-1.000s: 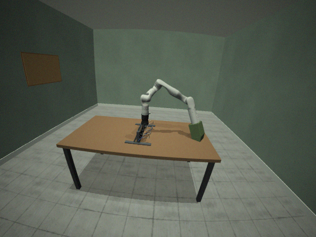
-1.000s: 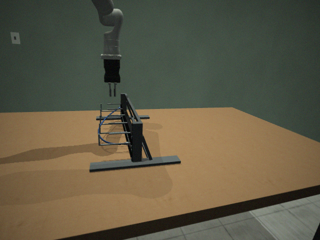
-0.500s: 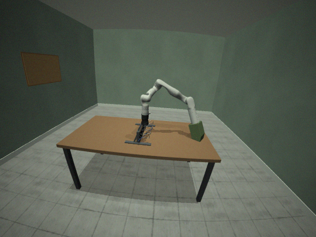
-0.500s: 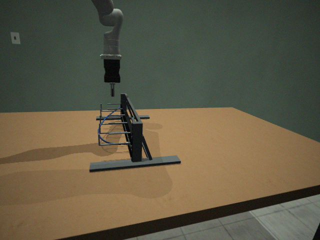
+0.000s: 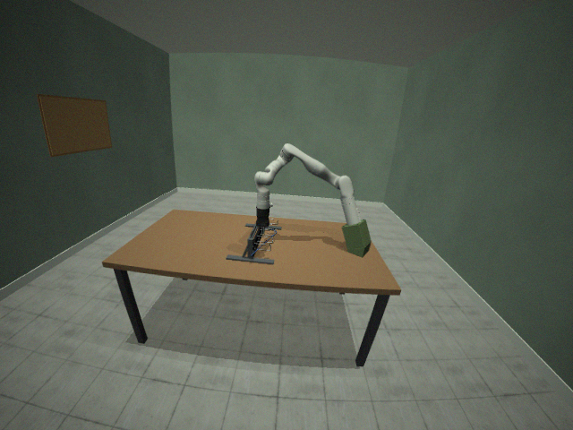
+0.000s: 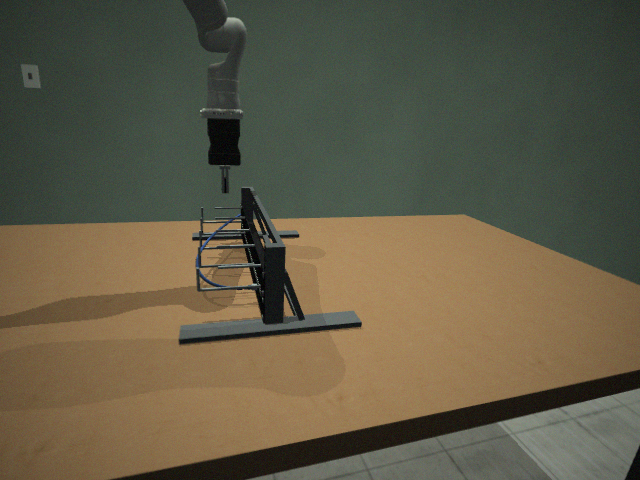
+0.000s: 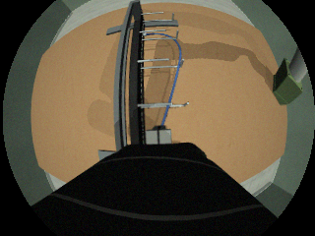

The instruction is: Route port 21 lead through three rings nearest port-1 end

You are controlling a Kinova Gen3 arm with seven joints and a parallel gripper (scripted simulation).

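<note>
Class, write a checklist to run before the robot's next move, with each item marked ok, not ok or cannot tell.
1. Rack standing upright on the table: ok.
2. End effector holding nothing: ok, fingers shut together.
3. Fingertips clear of the lead: ok, above it in the exterior view.
4. Fingers open for another grasp: not ok.
5. Lead inside all three required rings: cannot tell.
6. Port numbers readable: cannot tell, panel front unseen.
</note>
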